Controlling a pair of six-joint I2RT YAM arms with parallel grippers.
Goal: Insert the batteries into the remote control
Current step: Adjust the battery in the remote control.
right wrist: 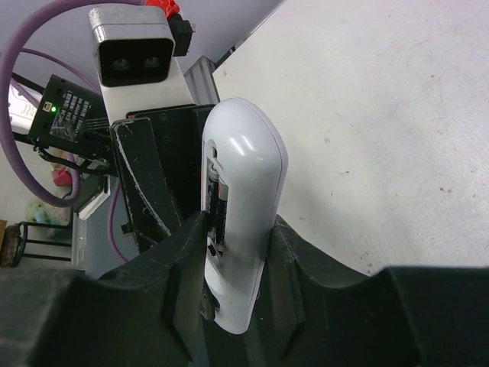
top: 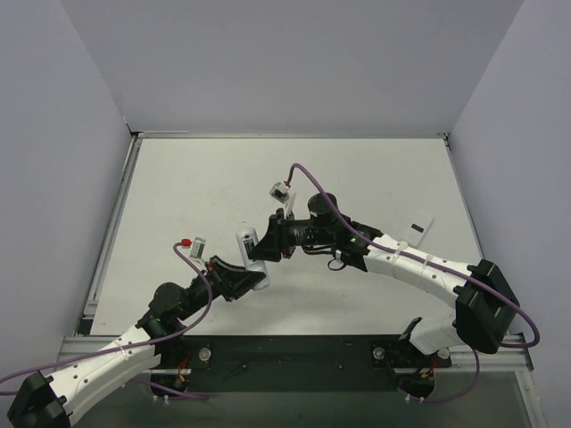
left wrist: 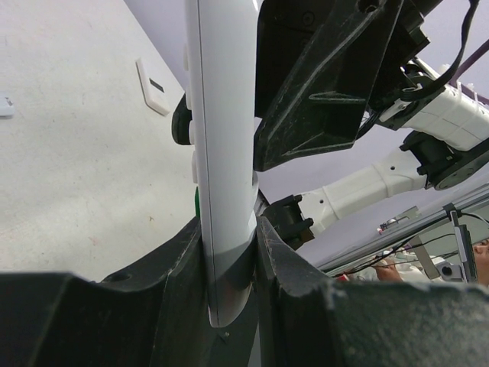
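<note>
Checking top view first: the left gripper (top: 254, 276) reaches in from the lower left, jaws clamped on the lower end of the remote control (top: 247, 242). It is held off the surface (top: 357, 169) near the middle, tilted. The right gripper (top: 268, 245) comes in from the right and meets the remote's upper part. A small white flat cover piece (top: 419, 229) lies on the surface, well apart to the right, beside the right arm.

Left wrist view: the remote stands upright between both left fingers (left wrist: 176, 267), pinched at its bottom end, gripped tight. The side edge faces the camera, with button bumps on the left side. A black finger (left wrist: 306, 107) of the right gripper sits against the remote's right side, higher up. The cover piece (left wrist: 153, 86) lies flat on the surface behind.

Right wrist view: the remote's rounded end points up, sitting between the right fingers (right wrist: 191, 260). Both look pressed on its sides, so the jaws are closed on it. The open battery compartment (right wrist: 214, 202) shows on the left side, dark inside; whether the batteries are in it is too small to tell. The left wrist camera (right wrist: 130, 50) is just behind.
</note>
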